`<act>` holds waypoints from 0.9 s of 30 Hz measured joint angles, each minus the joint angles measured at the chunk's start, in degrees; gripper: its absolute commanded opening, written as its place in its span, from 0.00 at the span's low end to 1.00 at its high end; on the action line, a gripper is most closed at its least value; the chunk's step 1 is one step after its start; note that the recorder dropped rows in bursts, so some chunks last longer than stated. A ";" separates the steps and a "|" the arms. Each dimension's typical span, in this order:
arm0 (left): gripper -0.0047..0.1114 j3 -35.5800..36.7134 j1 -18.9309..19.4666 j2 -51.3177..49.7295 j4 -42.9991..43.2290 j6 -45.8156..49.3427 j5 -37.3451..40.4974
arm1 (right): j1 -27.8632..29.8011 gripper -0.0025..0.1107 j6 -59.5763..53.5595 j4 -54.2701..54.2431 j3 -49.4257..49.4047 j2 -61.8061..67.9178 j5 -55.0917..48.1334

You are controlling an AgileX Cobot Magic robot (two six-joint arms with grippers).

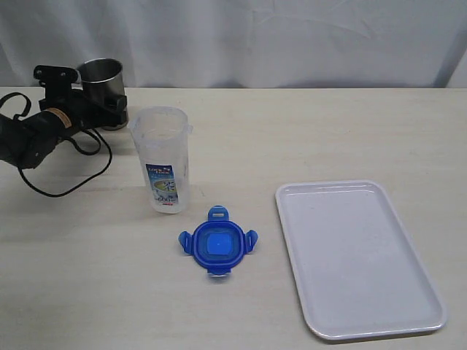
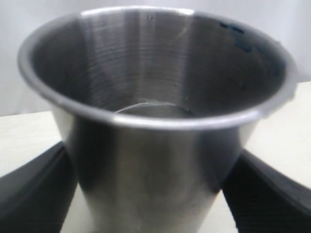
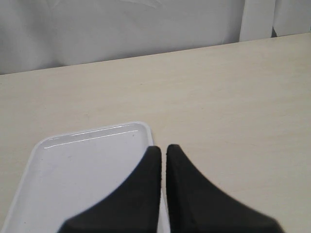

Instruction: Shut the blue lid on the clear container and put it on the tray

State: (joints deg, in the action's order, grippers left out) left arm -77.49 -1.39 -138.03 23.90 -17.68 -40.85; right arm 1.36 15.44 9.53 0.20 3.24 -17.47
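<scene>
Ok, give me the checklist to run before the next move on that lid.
1. The blue lid lies free on the table, flaps spread: ok.
2. The clear container stands upright, mouth open: ok.
3. The tray has room: ok.
4. The left end effector is free: not ok, it flanks the steel cup; grip cannot tell.
5. The right end effector is open: not ok, shut above the tray's rim.

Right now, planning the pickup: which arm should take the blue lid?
Right: the right end effector is shut and empty by the tray; the left end effector holds the steel cup.
</scene>
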 measured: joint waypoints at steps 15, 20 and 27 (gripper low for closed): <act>0.76 -0.19 0.00 1.51 0.45 -0.13 -0.94 | 0.00 0.06 0.00 0.00 0.00 0.00 0.00; 0.76 -0.19 0.00 2.17 1.74 -0.47 0.21 | 0.00 0.06 0.00 0.00 0.00 0.00 0.00; 0.76 -0.19 0.00 3.56 4.15 -0.59 1.81 | 0.00 0.06 0.00 0.00 0.00 0.00 0.00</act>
State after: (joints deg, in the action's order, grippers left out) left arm -77.68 -1.39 -134.47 28.05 -18.28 -39.04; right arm 1.36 15.44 9.53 0.20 3.24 -17.47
